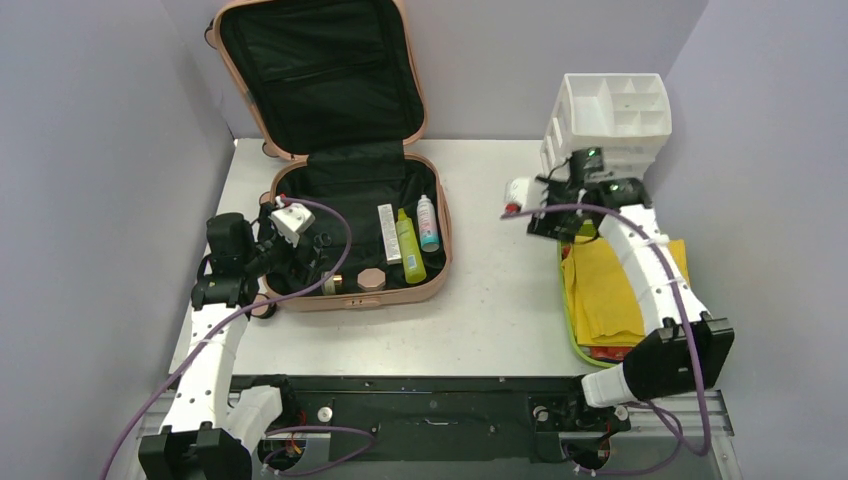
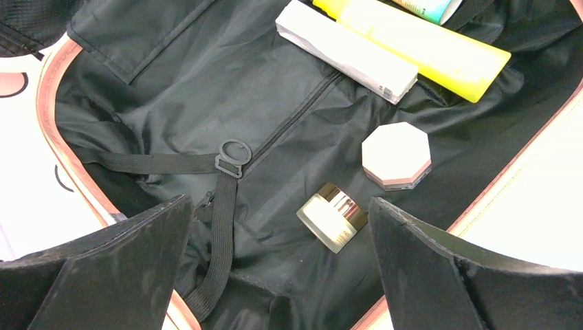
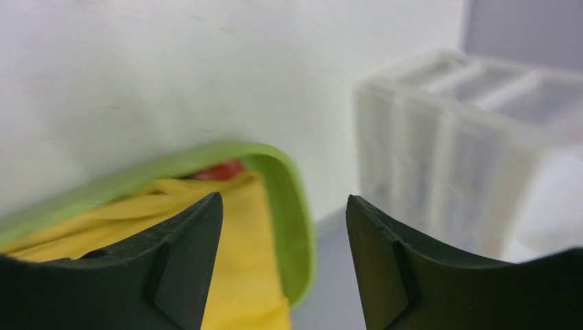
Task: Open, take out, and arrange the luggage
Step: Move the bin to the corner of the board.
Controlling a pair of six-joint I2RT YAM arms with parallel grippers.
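The luggage [image 1: 440, 262], a salmon-pink suitcase, lies open on the table with its lid [image 1: 322, 70] propped against the back wall. Its black-lined base holds a white box [image 2: 347, 51], a yellow tube [image 2: 419, 45], a pink-capped bottle [image 1: 428, 222], an octagonal compact [image 2: 397, 155] and a small gold-banded jar [image 2: 333, 216]. My left gripper [image 2: 278, 203] hangs open over the base's left half, the jar just inside its right finger. Far right, my right gripper [image 3: 283, 198] is open and empty above the green tray's corner.
A lime-green tray [image 3: 292, 206] with a yellow cloth [image 3: 137, 206] and something red [image 3: 216, 170] lies along the right edge. A white compartmented organizer [image 1: 612, 120] stands right behind it. An elastic strap with a ring [image 2: 234, 155] crosses the lining.
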